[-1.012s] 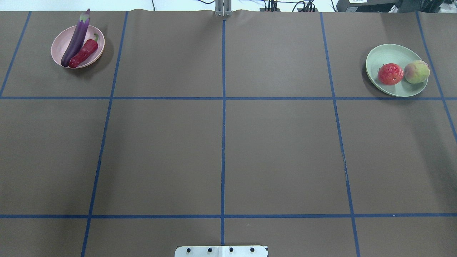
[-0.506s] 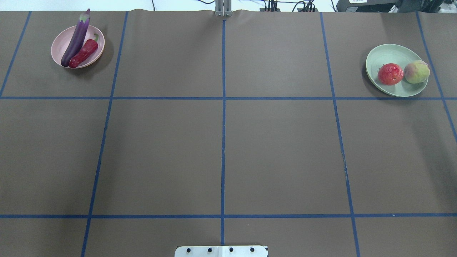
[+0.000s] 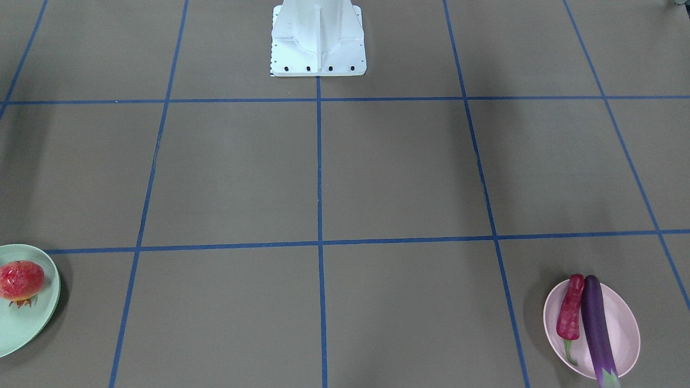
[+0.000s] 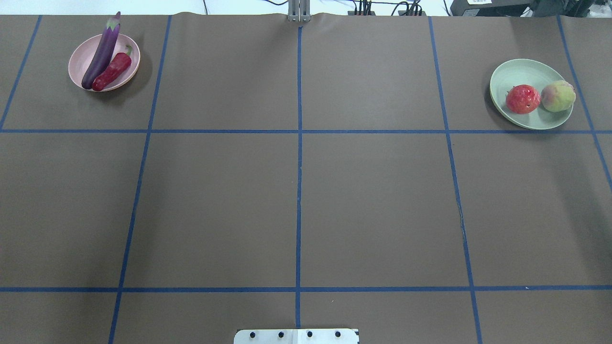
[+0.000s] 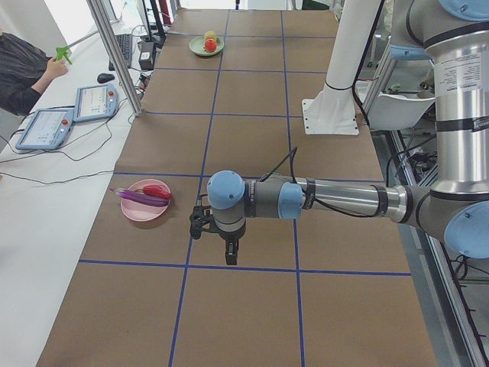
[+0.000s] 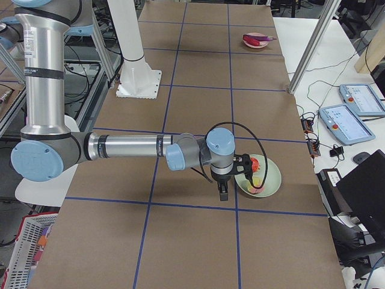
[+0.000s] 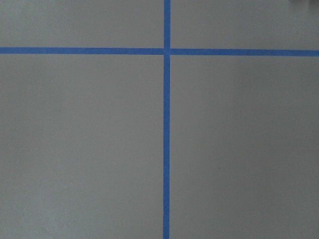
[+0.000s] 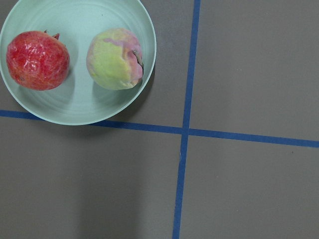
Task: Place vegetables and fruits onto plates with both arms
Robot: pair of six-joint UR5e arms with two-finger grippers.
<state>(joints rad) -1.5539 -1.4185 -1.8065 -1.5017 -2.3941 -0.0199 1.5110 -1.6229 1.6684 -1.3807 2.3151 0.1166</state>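
Overhead exterior view is showing the long, glossy purple eggplant with its pale green cap (image 4: 101,50) lying across the pale pink oval plastic plate (image 4: 80,59). Its cap end is overhanging the far rim, and the wrinkled dark-red chili pepper (image 4: 113,70) is resting against its side. Across the table, the bumpy red-orange pomegranate-like fruit (image 4: 522,99) and the round pink-yellow peach (image 4: 558,96) are sitting side by side on the pale mint-green oval plate (image 4: 516,71), the peach close to the rim. All four are looking light and firm. The eggplant's skin is probably slippery, so a grip across its middle would suit. The round fruits are likely to roll and want pinching across their widest part. Both plates are sitting near the far edge of the brown paper-covered table with blue tape lines (image 4: 382,215), leaving a broad stretch between them. The left gripper (image 5: 227,252) is hovering near the pink plate and the right gripper (image 6: 223,191) just beside the green one. Their opening cannot be told, and nothing is seen in either.
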